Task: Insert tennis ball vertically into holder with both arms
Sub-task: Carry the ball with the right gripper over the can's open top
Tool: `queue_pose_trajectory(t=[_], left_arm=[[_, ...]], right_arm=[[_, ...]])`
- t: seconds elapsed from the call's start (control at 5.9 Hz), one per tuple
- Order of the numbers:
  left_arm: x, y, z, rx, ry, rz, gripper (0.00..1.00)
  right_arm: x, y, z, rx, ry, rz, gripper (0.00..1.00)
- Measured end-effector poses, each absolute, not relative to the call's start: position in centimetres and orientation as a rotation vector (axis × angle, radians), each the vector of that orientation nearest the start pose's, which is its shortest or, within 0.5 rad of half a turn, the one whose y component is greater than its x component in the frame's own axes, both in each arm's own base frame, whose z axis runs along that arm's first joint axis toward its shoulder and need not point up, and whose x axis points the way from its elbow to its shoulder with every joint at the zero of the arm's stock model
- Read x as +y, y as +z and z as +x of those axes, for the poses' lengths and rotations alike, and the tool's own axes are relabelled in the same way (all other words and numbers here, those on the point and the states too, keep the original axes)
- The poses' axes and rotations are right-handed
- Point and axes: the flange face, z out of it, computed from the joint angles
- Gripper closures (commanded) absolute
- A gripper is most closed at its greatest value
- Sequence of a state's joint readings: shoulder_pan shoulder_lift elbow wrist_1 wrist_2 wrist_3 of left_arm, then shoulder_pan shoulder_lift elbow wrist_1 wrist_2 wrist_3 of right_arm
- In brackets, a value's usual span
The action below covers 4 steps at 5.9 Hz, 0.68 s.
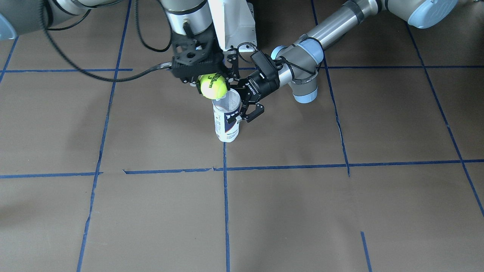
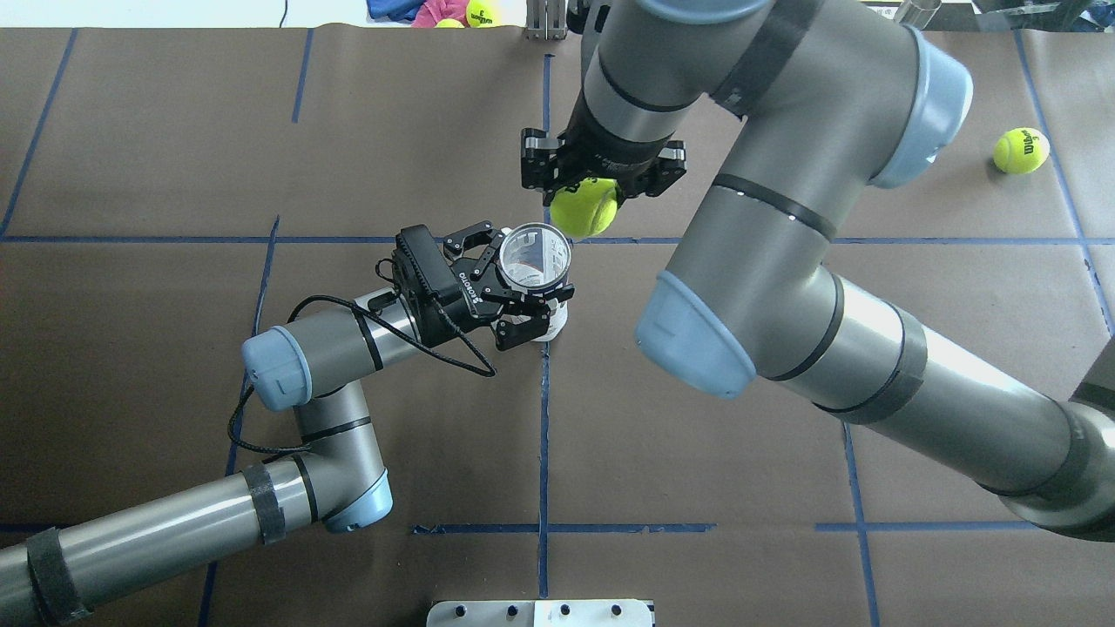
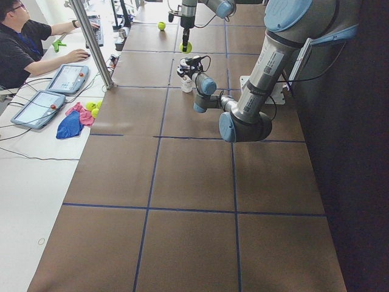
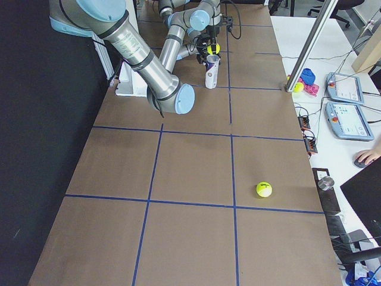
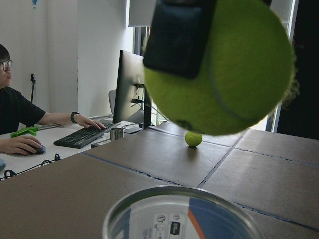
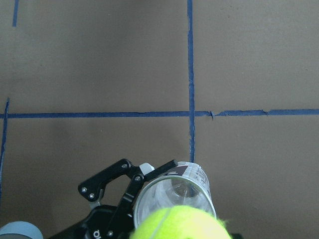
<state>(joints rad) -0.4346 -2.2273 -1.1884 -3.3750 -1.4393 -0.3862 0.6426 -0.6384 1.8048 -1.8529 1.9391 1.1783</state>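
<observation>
My right gripper (image 1: 211,81) is shut on the tennis ball (image 1: 213,86), a yellow-green ball with black Wilson print. It holds the ball just above the far rim of the holder (image 1: 226,121), a clear can with a white and navy label that stands upright on the table. My left gripper (image 1: 241,99) is open around the holder near its top. In the overhead view the ball (image 2: 584,207) sits a little past the holder's open mouth (image 2: 534,259). The left wrist view shows a gap between the ball (image 5: 224,64) and the rim (image 5: 182,216).
A second tennis ball (image 2: 1021,150) lies on the table far off on my right side. The white pedestal base (image 1: 232,22) stands behind the grippers. An operator (image 3: 24,42) sits at a side desk with tablets, cloths and more balls (image 3: 73,118).
</observation>
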Motion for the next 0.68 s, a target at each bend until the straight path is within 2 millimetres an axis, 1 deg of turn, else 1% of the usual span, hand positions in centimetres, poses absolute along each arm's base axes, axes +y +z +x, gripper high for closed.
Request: queue_pose_trajectory(t=[0.17,0.34,0.51,0.68], left_arm=[[-41.7,25.7,55.1,1.383,0.322,1.567,0.11],[-41.7,25.7,55.1,1.384,0.323,1.567,0.11],[-41.7,25.7,55.1,1.384,0.322,1.567,0.11],[-41.6,25.8,55.1,1.384,0.322,1.566,0.11]], right_arm=[[-45.2,3.6,-45.3,-0.921,0.073,0.137,0.92],[-45.1,3.8,-45.9,-0.908,0.076,0.14,0.76],[-45.2,4.1,-46.4,-0.894,0.079,0.142,0.33],[-45.3,4.4,-46.7,-0.884,0.083,0.148,0.03]])
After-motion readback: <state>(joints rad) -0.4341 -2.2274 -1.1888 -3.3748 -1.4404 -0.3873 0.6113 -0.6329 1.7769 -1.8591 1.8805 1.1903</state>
